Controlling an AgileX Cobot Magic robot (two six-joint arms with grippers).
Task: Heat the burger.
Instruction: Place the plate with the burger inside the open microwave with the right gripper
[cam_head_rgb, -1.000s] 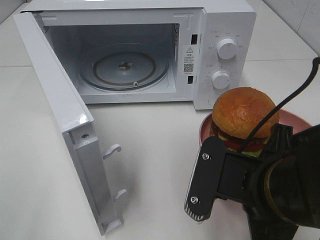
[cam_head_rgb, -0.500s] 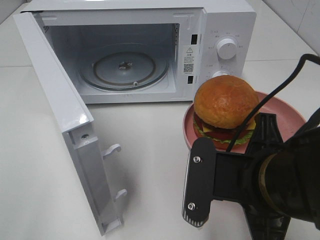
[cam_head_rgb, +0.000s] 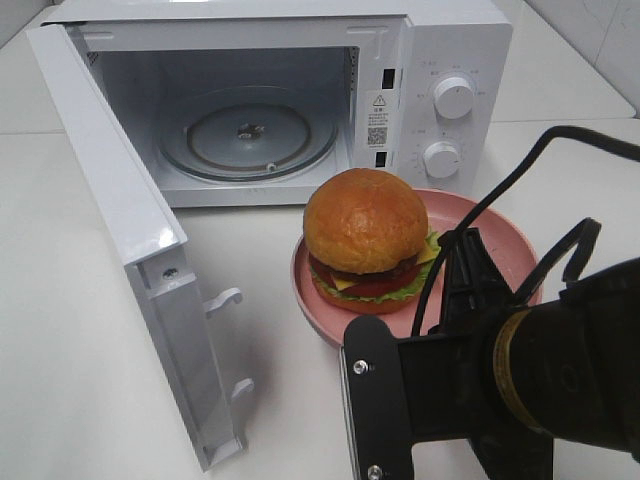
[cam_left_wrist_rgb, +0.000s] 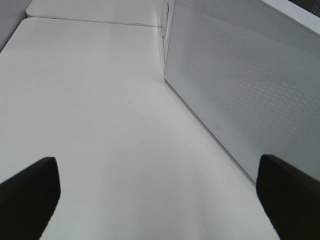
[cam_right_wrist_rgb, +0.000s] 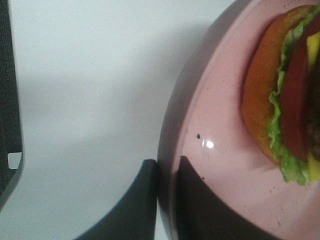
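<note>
- Scanning from the biggest thing down: the bare white tabletop (cam_head_rgb: 60, 400) carries everything.
- On it stands the boxy white microwave oven (cam_head_rgb: 455, 60). Its hinged white door (cam_head_rgb: 120, 230) is swung fully open toward me, and the cavity holds nothing but the clear round glass turntable (cam_head_rgb: 248, 135).
- In front of the oven's mouth is the round pink plate (cam_head_rgb: 500, 235). The shadow under its rim suggests it is clear of the table.
- The burger (cam_head_rgb: 366, 235), with a glossy golden-brown bun over tomato, cheese and lettuce, sits on the left side of the plate.
- I judge the burger to be a soft, loose stack and fairly light. Pinching the bun would squash it or shear the layers, so the stiff plate rim is the place to hold.
- The plate looks smooth, so any tilt could slide the burger. A one-edge hold also puts the load away from the grip, so I would keep the plate level.
- The right gripper (cam_right_wrist_rgb: 166, 162) is clamped on the plate rim, one finger outside and one on the inner face.
- The left gripper (cam_left_wrist_rgb: 156, 165) hangs beside the microwave's outer wall, jaws wide apart and holding nothing.
</note>
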